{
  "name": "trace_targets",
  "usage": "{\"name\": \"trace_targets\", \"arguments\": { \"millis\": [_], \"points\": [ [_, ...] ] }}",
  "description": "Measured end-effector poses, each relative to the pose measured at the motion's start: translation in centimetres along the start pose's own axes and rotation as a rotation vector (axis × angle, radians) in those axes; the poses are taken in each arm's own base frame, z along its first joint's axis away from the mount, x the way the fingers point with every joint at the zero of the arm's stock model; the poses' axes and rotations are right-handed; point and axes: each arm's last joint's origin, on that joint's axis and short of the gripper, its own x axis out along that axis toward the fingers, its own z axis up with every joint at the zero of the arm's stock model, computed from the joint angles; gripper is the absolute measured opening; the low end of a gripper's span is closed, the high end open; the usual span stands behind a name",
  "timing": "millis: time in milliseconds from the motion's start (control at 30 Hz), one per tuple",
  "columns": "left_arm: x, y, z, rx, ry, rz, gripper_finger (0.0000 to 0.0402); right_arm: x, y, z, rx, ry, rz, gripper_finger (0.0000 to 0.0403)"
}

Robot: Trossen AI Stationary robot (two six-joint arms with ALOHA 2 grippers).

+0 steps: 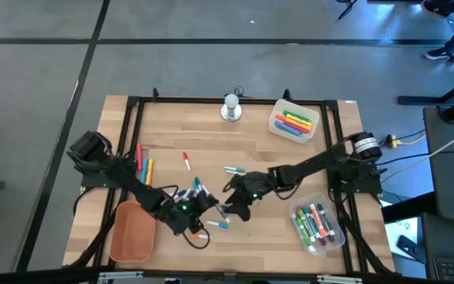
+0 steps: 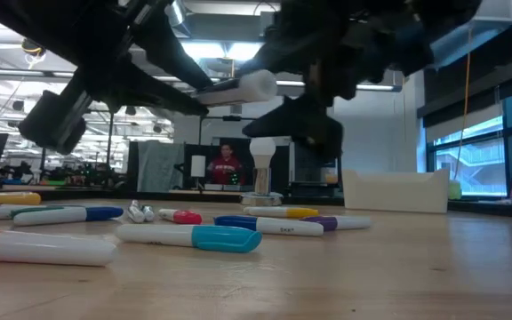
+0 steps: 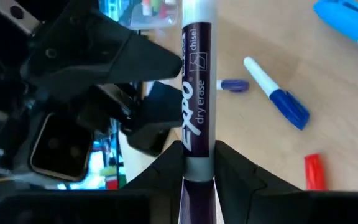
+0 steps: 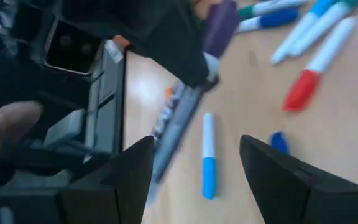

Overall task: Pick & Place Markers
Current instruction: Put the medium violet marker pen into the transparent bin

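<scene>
Marker is pinched lengthwise in the left gripper above mid-table, passing toward the right gripper, whose jaws stand wide and empty; best that the right close squarely on the barrel before the left lets go

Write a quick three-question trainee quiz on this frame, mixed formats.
1. True or false: the left gripper holds an Expo dry-erase marker between its fingers.
2. Multiple choice: the right gripper's fingers are (A) shut on a marker, (B) open with nothing between them, (C) out of view.
3. Short answer: in the high view, which container holds no markers?

Key
1. True.
2. B.
3. The orange bin near the left arm; both clear trays on the right side hold markers.
</scene>
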Motion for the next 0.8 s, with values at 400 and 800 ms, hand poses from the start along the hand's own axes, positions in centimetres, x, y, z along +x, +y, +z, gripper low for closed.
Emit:
{"name": "trace_targets", "arguments": {
  "millis": [400,800],
  "points": [
    [0.1,-0.7,0.3,-0.008,0.021,0.008,0.0073,2.1,0.5,0.8,-0.043,0.011,0.053,0.0211],
    [0.7,-0.3,0.0,-0.162,0.0,0.001,0.01,1.0,0.5,0.1,-0.032,0.126,-0.055,0.0064]
  ]
}}
